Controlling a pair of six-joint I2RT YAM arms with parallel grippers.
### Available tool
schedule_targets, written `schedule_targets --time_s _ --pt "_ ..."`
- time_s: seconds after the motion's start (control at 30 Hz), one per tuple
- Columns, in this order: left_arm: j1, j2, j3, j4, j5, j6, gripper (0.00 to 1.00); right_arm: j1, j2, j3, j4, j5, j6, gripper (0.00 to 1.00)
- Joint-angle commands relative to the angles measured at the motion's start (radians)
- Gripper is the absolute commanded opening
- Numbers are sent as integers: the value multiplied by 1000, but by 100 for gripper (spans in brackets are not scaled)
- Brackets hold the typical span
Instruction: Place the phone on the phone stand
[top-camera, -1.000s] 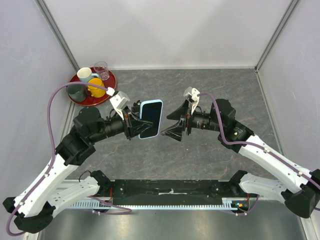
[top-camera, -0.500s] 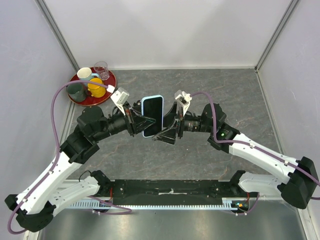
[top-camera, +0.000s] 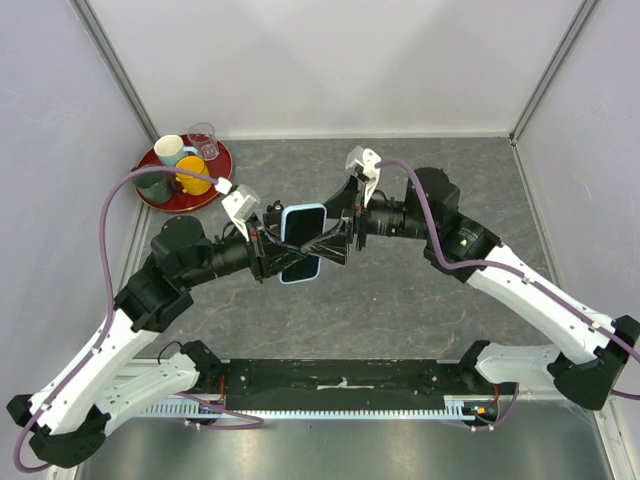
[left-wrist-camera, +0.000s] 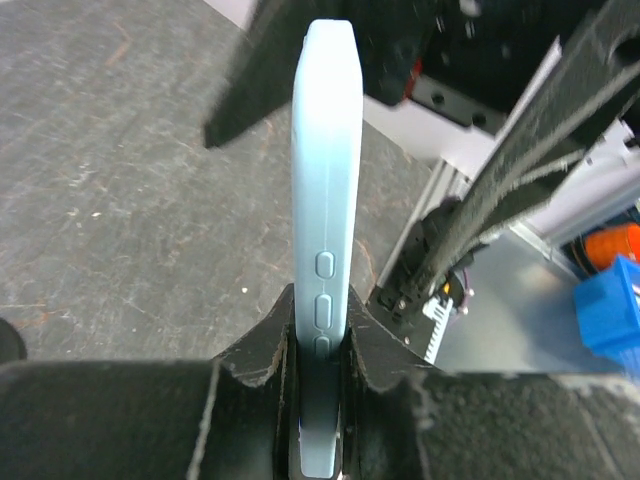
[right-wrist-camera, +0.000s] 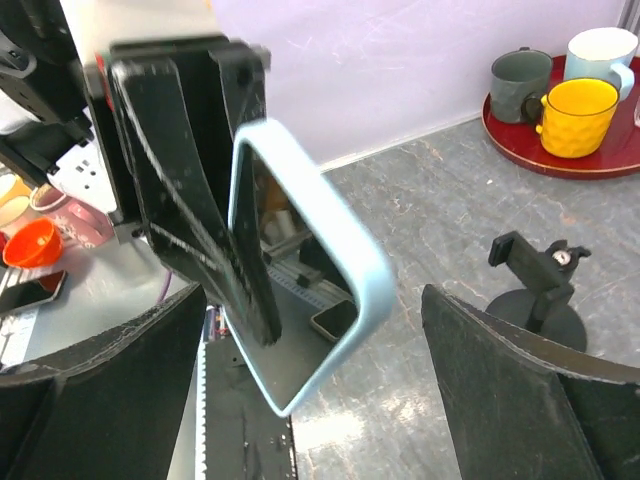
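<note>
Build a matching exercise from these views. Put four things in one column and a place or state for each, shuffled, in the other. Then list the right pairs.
Things
1. phone
2. phone stand
3. right gripper
4. yellow cup

Places or states
A. on the red tray
B. open, a finger on either side of the phone
C. clamped in the left gripper, off the table
D. standing on the table, nothing in its cradle

Pairs: 1-C, 2-D, 3-B, 4-A
</note>
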Motion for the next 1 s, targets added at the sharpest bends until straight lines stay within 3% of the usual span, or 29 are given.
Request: schedule_targets --time_s 0.0,0.17,0.4,0.6,0.97 --pt "1 26 28 35 222 117 2 -22 67 172 -227 -115 -160 94" --pt "2 44 20 15 299 192 2 -22 94 223 -326 -294 -199 88" --pt "1 61 16 14 435 254 2 -21 94 240 -465 -331 -289 58" --pt "1 118 16 1 537 248 2 -22 86 221 -451 -390 -294 49" --pt "1 128 19 -14 509 255 2 -22 55 197 -454 -367 -305 43"
